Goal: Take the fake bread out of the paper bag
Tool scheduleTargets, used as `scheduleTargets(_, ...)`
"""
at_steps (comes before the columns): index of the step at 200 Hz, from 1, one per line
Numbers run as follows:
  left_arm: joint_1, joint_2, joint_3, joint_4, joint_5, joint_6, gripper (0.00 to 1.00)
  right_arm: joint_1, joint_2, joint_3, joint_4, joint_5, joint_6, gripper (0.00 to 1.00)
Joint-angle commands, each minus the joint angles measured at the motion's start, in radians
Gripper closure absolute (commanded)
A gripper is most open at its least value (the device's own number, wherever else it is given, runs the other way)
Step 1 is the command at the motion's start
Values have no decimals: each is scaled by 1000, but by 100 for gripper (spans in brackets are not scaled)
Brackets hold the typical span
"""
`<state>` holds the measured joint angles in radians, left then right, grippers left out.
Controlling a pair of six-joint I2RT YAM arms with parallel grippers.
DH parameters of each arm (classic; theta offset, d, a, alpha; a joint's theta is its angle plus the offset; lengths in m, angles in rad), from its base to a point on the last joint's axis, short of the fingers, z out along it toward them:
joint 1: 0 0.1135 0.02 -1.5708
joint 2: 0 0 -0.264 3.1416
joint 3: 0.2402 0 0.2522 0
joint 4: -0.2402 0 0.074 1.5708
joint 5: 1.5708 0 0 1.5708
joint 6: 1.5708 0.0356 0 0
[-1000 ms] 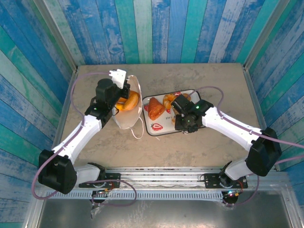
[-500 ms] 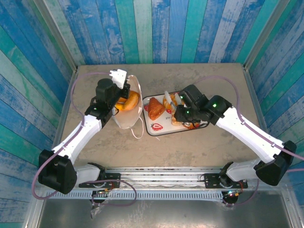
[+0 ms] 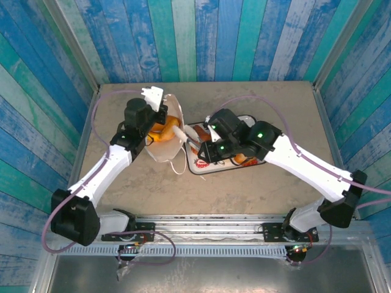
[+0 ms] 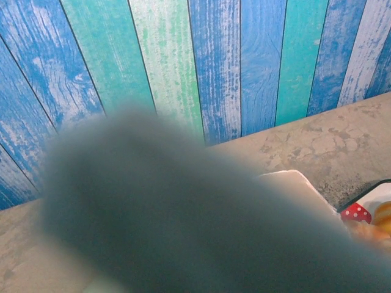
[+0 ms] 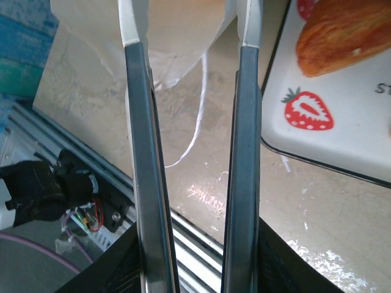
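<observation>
1. A blurred dark grey shape [image 4: 171,207] fills the foreground, too far out of focus to identify.
2. Behind it stands a plank wall [image 4: 214,61] painted blue, teal and pale green.
3. The mottled beige counter [image 4: 317,140] meets the wall.
4. A white edge of the paper bag [image 4: 293,181] emerges at right.
5. A tray [image 4: 374,194] corner with a red strawberry [image 4: 355,212] holds golden fake bread [image 4: 382,215].

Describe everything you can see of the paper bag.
The paper bag is white, thin and creased. It sits on the table beside the strawberry-print tray, mouth open toward the overhead camera. Orange fake bread shows inside. A thin white loop handle trails onto the table. The left gripper is shut at the far rim, apparently pinching it. The open right gripper is at the mouth.
</observation>
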<state>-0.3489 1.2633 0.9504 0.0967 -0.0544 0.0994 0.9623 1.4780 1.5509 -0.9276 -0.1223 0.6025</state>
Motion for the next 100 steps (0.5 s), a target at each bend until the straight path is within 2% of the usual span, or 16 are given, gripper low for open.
scheduleTargets(1,2,30,27,29,-19,-23,100,17,33,42,-5,-43,-47,59)
scheduleTargets(55,2,29,11,24,20,-40,100,18,136,101,-11,-37,-44,59)
scheduleTargets(100,2,5,-12,29,-5,-53,100,18,162,132,-25,18,-26,61)
